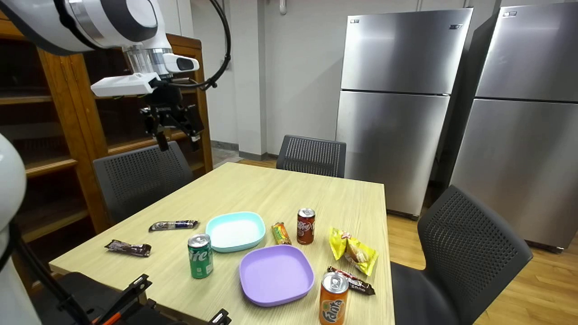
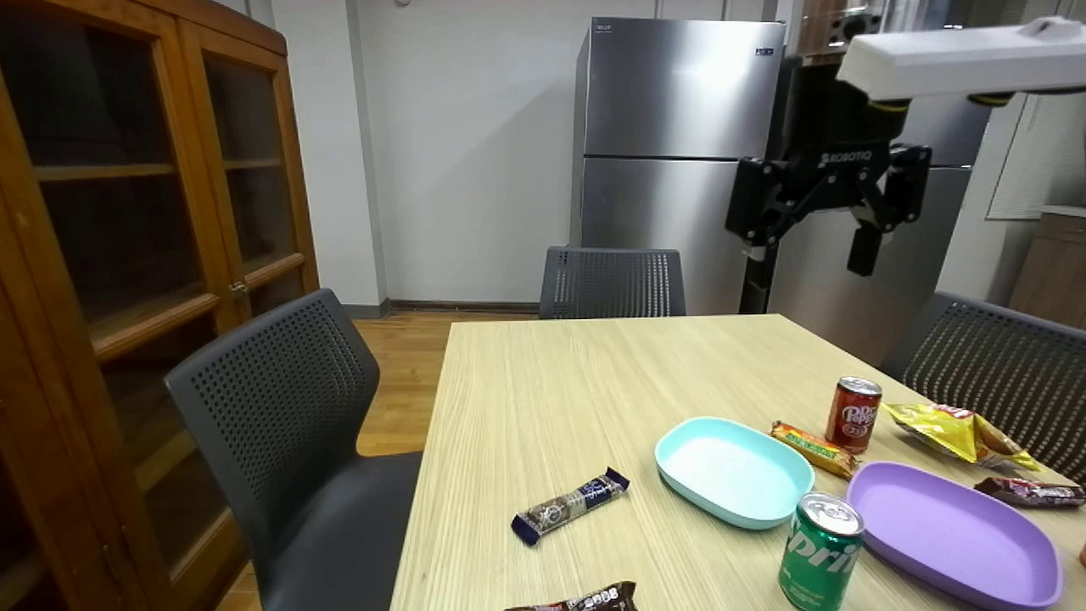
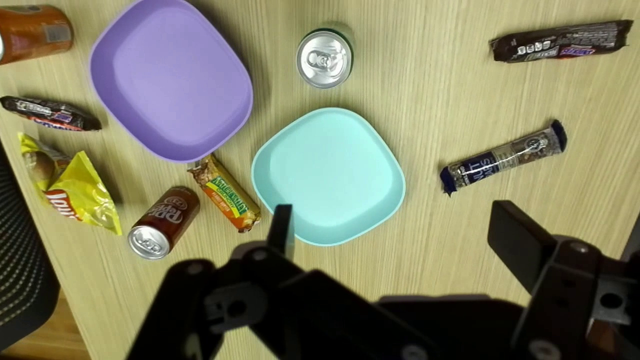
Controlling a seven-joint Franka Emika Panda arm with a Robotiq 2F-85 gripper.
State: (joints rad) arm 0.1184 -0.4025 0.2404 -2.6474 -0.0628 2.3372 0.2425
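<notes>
Gripper reads ROBOTIQ, orange-wrapped bar Nature Valley

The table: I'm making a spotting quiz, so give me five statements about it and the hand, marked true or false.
1. The hand is open. True.
2. The Sprite can and Dr Pepper can stand upright. True.
3. The Sprite can is in a tray. False: it stands on the table, outside the purple tray and the turquoise tray.
4. The Nature Valley bar lies between the turquoise tray and the Dr Pepper can. True.
5. The trays are stacked. False: they rest side by side.
</notes>
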